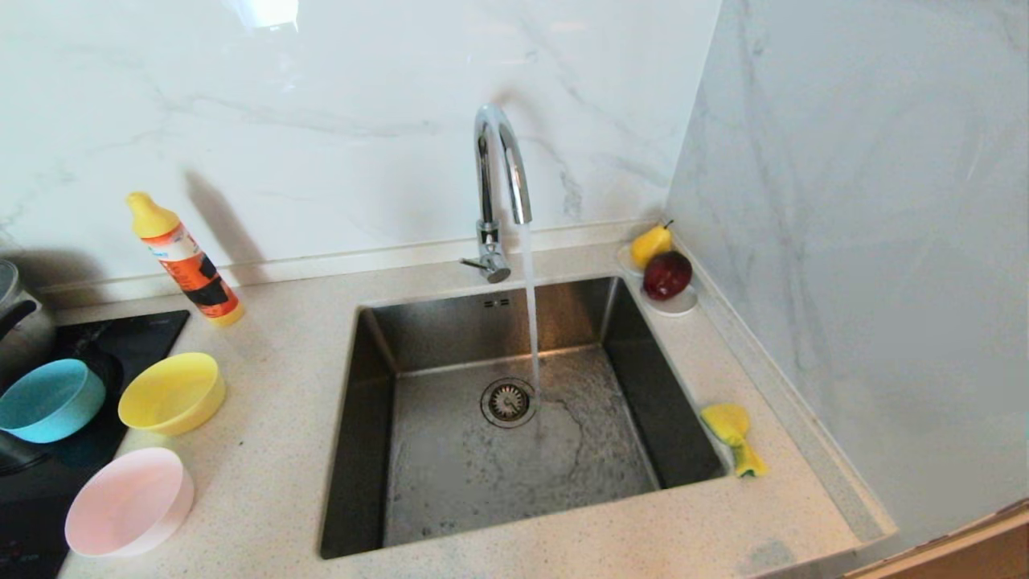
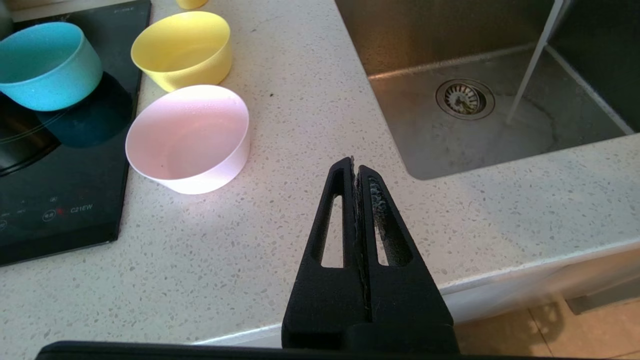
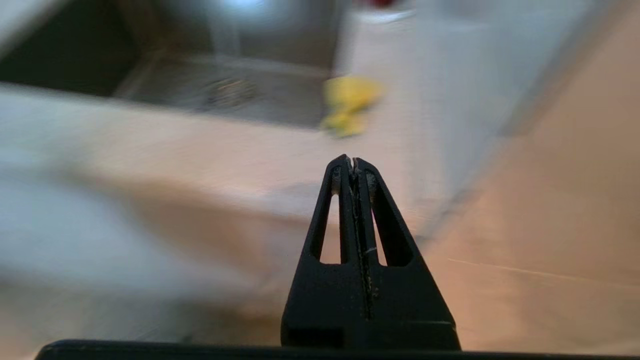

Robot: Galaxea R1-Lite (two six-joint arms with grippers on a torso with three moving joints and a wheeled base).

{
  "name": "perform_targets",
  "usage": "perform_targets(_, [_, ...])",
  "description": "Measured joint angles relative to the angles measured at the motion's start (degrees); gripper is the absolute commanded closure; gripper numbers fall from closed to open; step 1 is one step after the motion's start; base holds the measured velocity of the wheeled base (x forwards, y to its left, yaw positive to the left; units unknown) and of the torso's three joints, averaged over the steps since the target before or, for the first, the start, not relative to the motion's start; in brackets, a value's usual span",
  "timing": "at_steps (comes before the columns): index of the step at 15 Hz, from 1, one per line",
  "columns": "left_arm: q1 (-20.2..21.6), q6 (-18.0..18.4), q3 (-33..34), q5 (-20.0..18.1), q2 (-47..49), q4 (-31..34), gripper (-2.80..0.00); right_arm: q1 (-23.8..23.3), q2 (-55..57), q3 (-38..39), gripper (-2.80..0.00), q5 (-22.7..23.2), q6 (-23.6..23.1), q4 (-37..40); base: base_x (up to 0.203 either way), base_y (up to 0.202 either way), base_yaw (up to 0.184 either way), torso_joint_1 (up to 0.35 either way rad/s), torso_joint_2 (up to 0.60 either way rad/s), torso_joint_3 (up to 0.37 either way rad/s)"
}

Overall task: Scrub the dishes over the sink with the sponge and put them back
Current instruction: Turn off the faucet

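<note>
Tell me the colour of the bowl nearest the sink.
Yellow bowl; clearest in the head view.

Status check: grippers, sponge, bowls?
Left gripper and right gripper shut, empty, off the counter. Sponge on counter right of sink. Three bowls left. Tap running.

The square brushed stainless-steel sink point(image 1: 643, 378) has a dull satin sheen, wet on its floor around the ribbed metal drain strainer point(image 1: 508, 402). The curved chrome tap point(image 1: 500, 185) at the far edge is mirror-glossy. The pale speckled stone countertop point(image 1: 273, 450) looks smooth and matt. The glossy white marble-look wall panels point(image 1: 321, 104) reflect light. On the left, the yellow point(image 1: 172, 393), light blue point(image 1: 50, 400) and pale pink point(image 1: 129, 503) round plastic bowls are matt; beneath the light blue one, the black glass cooktop point(image 2: 60, 200) shines. On the right, the crumpled yellow sponge point(image 1: 733, 438) looks soft.
</note>
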Motion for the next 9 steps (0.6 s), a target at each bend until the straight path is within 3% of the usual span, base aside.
perform_targets(4, [0.0, 0.1, 0.0, 0.0, 0.0, 0.0, 0.00, 0.0, -2.3, 1.9, 0.00, -14.4, -3.2, -0.6, 0.000, 0.000, 0.000, 0.000, 0.00, 0.000])
perform_targets(9, [0.0, 0.0, 0.0, 0.0, 0.0, 0.0, 0.00, 0.0, -2.7, 2.2, 0.00, -14.8, -2.1, 2.8, 0.000, 0.000, 0.000, 0.000, 0.00, 0.000])
